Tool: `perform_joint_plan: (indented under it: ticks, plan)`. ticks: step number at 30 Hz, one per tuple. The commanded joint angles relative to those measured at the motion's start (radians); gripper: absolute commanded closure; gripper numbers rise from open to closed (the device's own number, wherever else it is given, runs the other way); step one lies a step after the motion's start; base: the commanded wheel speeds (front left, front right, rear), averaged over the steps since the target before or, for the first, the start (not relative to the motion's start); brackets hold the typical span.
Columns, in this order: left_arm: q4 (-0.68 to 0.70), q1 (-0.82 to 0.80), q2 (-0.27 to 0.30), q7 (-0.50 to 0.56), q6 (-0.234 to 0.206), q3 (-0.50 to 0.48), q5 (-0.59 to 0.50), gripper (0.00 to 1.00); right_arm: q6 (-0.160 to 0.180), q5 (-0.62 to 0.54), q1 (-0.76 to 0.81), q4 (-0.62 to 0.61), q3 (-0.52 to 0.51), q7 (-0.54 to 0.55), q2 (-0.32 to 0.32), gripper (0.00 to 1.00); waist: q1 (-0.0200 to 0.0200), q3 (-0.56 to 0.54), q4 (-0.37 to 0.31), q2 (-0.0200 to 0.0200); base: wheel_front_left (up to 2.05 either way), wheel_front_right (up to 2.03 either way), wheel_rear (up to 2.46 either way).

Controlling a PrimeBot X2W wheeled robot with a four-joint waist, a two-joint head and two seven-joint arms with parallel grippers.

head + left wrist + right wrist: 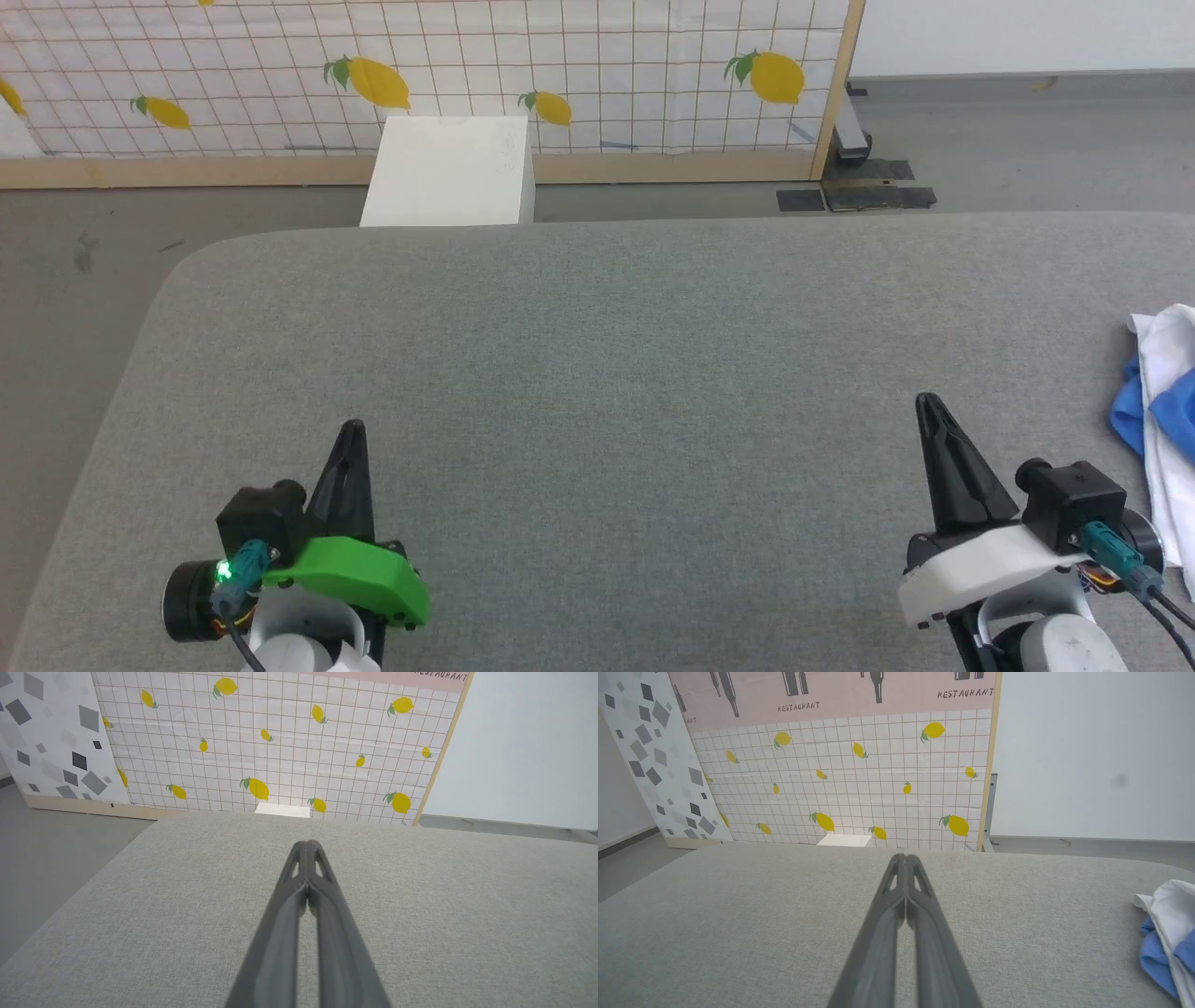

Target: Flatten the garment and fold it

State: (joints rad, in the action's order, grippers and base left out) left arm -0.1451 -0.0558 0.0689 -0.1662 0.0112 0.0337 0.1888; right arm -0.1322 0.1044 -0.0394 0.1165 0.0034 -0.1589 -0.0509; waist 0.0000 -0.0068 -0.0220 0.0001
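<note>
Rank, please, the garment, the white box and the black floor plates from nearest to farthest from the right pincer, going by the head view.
1. garment: crumpled at the grey table's right edge, just right of the right pincer.
2. black floor plates: on the floor beyond the table, ahead.
3. white box: beyond the far edge, well to the left.
</note>
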Motion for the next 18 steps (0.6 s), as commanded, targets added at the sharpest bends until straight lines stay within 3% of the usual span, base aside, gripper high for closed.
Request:
perform_joint_plan:
  ticks: [1,18]
  plan:
    - [0.010,0.017,-0.005,0.007,-0.004,-0.004,-0.020,1.00,0.001,-0.011,0.015,-0.010,0.000,0.006,0.000,1.00,0.0000,0.000,0.000,-0.0001,0.00,0.00,0.00]
    - [0.039,0.026,-0.008,0.041,-0.006,-0.010,-0.056,1.00,0.001,-0.031,0.020,-0.033,-0.001,0.039,0.000,1.00,0.0000,0.002,0.005,-0.0001,0.00,0.00,0.00]
